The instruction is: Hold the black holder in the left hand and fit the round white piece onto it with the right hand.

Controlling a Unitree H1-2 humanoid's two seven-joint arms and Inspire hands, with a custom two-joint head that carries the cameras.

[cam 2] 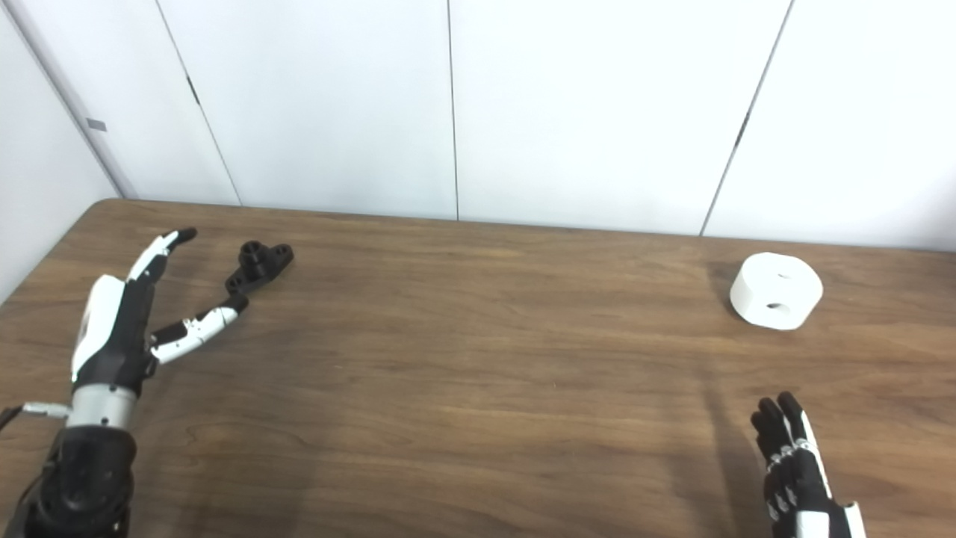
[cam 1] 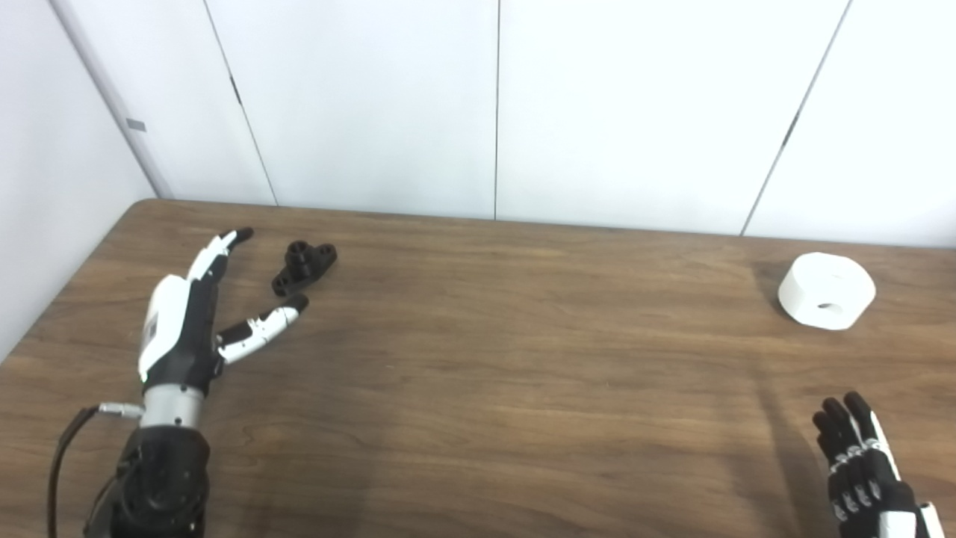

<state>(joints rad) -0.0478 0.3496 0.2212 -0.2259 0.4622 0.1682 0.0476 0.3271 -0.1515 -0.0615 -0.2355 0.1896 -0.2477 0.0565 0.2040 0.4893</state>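
both hands (cam 1: 183, 321) (cam 1: 866, 471) (empty) flank wooden table (cam 1: 485, 359).

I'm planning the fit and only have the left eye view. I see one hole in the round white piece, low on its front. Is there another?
Observer: Yes. The right eye view shows a second hole on the top face of the round white piece, above the front one.
Operator: How close is the left hand to the black holder?
Observer: In the right eye view the thumb tip of the open left hand sits just below the near end of the black holder. I cannot tell if they touch.
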